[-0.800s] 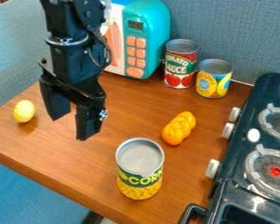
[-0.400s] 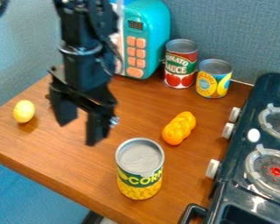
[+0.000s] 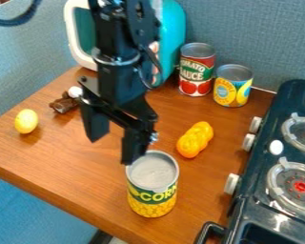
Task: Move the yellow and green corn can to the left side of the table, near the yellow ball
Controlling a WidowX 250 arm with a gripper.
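The black gripper (image 3: 110, 150) hangs over the middle of the wooden table, its two fingers spread with nothing between them. Its right finger overlaps the upper left rim of the corn can (image 3: 152, 183) in the view; whether they touch, I cannot tell. The can stands upright near the front edge. To the right of the gripper lies an orange braided piece (image 3: 194, 139). A yellow egg-shaped thing (image 3: 26, 121) rests at the far left, and a brown thing with a white end (image 3: 65, 103) lies behind the gripper's left side.
A tomato sauce can (image 3: 196, 69) and a yellow-labelled can (image 3: 232, 86) stand at the back by the wall. Behind the arm is a teal toy microwave (image 3: 173, 33). A dark toy stove (image 3: 269, 190) with white knobs lines the right side.
The arm and gripper have moved right and slightly toward the front, closer to the corn can. The brown thing behind them has come into sight. The other objects have kept their places.
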